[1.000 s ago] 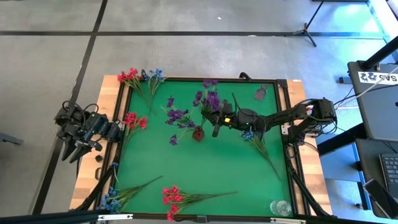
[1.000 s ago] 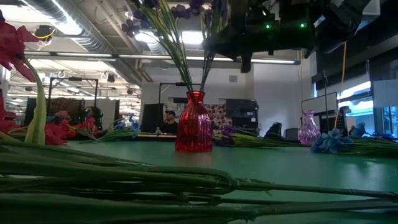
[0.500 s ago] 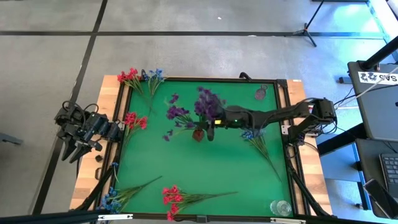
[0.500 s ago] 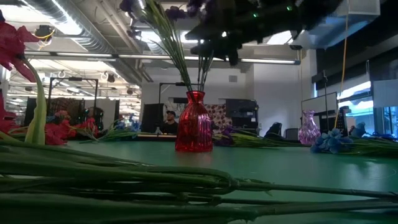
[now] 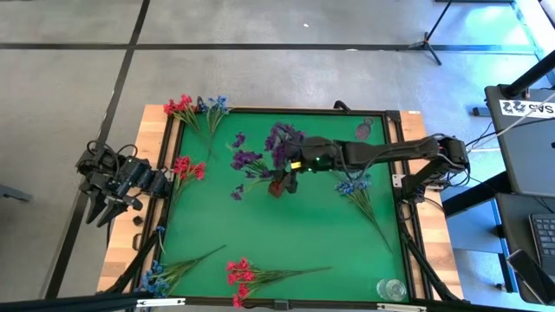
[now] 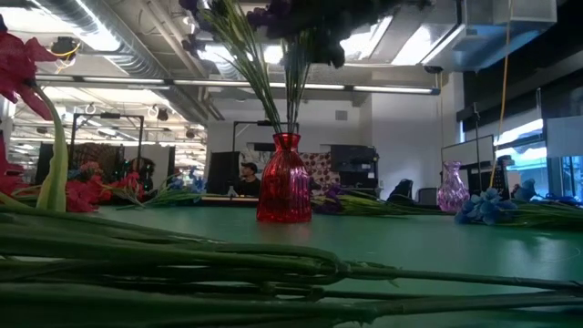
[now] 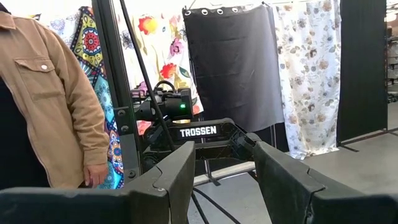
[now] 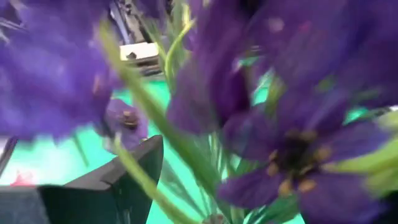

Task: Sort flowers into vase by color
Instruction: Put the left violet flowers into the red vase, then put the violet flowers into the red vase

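Note:
A red vase [image 5: 277, 185] [image 6: 284, 191] stands mid-table with purple flowers [image 5: 260, 154] [image 6: 273, 64] in it, their stems down its neck and the blossoms spreading left and far. My right gripper [image 5: 291, 173] hangs open just above the vase among the purple blossoms [image 8: 292, 143]. Only one of its fingers [image 8: 134, 174] shows, and the flowers hide the other. Red flowers [image 5: 186, 167] and blue flowers [image 5: 351, 186] lie on the green mat. My left gripper [image 7: 224, 180] waits open off the table's left edge and holds nothing. My right gripper is in among the purple flowers from above and from the table's right. A green stem [image 8: 146, 180] crosses in front of its visible finger. Whether the finger touches the stem I cannot tell.
A pink glass vase [image 5: 362, 130] [image 6: 453, 187] stands at the far right and a clear vase [image 5: 390, 289] at the near right corner. More red [image 5: 243, 273] [image 5: 180, 106] and blue sprigs [image 5: 154, 277] [image 5: 215, 104] lie along the near and far left. A person [image 7: 43, 106] stands beyond the table.
My right gripper has moved toward the table's left edge, over the red vase. The purple sprig's blossoms have swung left with it, and its stem now stands more upright in the vase's neck.

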`<state>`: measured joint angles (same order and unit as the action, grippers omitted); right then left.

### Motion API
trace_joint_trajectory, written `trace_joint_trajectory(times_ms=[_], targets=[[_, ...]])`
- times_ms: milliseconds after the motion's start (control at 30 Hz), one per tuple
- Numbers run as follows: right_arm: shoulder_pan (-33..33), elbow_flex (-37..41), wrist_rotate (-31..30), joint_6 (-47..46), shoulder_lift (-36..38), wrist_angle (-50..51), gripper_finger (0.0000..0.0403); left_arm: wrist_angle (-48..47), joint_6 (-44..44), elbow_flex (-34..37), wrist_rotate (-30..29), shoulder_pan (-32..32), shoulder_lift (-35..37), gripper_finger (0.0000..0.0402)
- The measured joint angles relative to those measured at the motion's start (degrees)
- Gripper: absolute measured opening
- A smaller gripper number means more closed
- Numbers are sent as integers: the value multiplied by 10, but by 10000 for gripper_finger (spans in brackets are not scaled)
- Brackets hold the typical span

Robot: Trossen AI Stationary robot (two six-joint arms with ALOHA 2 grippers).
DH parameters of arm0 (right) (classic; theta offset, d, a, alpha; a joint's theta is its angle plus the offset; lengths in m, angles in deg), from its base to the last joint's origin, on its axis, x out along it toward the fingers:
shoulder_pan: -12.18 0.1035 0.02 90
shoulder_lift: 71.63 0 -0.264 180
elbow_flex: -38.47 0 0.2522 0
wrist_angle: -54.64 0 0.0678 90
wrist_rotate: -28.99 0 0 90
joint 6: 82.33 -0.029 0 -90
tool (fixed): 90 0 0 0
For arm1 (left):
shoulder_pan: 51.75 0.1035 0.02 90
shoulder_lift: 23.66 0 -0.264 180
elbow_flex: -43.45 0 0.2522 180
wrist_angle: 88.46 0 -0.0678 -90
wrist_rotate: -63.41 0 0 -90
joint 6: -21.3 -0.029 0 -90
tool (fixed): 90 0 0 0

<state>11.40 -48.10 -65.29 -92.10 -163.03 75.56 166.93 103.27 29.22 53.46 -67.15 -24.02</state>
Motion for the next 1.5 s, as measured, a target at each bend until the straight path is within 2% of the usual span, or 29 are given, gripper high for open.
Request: trace_joint_trajectory(times_ms=[233, 700, 967, 1133, 1267, 1500], targets=[[0, -78, 14, 13, 0, 174, 310, 0, 0, 0, 0, 0, 0, 161], [0, -175, 29, 13, 1, 430, 309, 0, 0, 0, 0, 0, 0, 161], [0, -183, 28, 25, 30, 559, 309, 0, 0, 0, 0, 0, 0, 161], [1, -181, 8, -8, 72, 585, 309, 0, 0, 0, 0, 0, 0, 161], [0, -122, 8, -19, 126, 544, 309, 0, 0, 0, 0, 0, 0, 161], [-22, 117, -12, -20, 256, 370, 309, 0, 0, 0, 0, 0, 0, 161]])
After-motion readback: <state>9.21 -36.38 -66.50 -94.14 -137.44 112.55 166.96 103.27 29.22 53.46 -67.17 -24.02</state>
